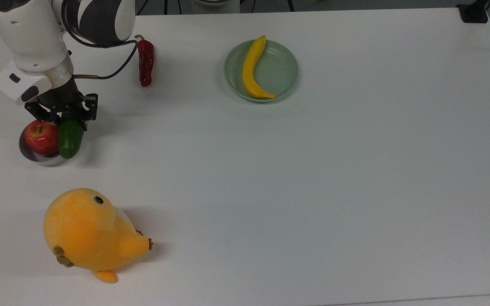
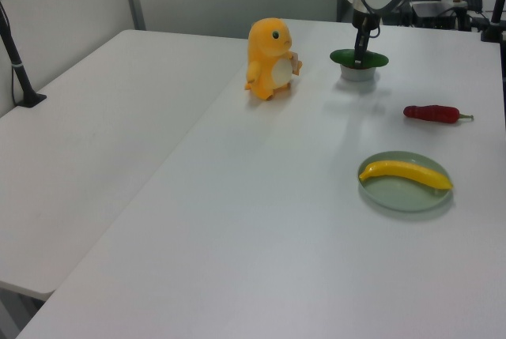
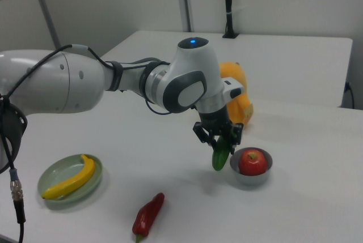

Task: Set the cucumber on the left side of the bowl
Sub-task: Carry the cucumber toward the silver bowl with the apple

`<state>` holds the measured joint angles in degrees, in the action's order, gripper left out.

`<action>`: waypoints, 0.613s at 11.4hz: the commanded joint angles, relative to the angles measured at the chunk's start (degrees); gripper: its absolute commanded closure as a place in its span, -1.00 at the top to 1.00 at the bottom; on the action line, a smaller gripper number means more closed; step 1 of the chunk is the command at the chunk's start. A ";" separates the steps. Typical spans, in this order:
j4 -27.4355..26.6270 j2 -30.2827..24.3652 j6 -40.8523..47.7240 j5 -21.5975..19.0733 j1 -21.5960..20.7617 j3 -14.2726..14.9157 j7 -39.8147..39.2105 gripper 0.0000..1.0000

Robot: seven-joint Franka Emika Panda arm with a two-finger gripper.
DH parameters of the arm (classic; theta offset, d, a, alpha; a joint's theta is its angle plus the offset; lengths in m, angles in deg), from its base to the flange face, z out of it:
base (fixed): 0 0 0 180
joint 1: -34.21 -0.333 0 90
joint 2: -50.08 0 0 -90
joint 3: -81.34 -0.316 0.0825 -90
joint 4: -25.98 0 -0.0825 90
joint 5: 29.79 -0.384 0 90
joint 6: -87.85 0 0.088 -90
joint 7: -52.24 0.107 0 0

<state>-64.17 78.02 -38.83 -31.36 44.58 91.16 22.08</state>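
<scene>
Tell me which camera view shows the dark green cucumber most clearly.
The right view: the smooth dark green cucumber hangs tilted from the gripper, beside the bowl. The top view shows its lower part overlapping the bowl's rim. The left view shows a small green strip.

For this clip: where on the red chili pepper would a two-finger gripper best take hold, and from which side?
Grip the chili pepper at its thick middle, coming straight down from above. It lies flat on the table with bare surface all around, running top to bottom in the top view, so the fingers should probably close across its narrow width, away from the thin stem end.
</scene>
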 commanded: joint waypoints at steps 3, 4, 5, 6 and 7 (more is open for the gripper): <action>-0.20 -0.43 0.90 -1.68 -0.80 0.73 -0.51 -0.03; -0.29 -0.43 0.90 -1.68 -0.80 0.73 -0.51 0.14; -0.29 -0.43 0.90 -1.68 -0.80 0.73 -0.42 0.22; -0.29 -0.35 0.90 -1.68 -0.80 0.73 -0.42 0.31; -0.29 -0.34 0.90 -1.68 -0.80 0.73 -0.33 0.42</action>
<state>-64.21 78.04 -38.83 -31.96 44.50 91.16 22.09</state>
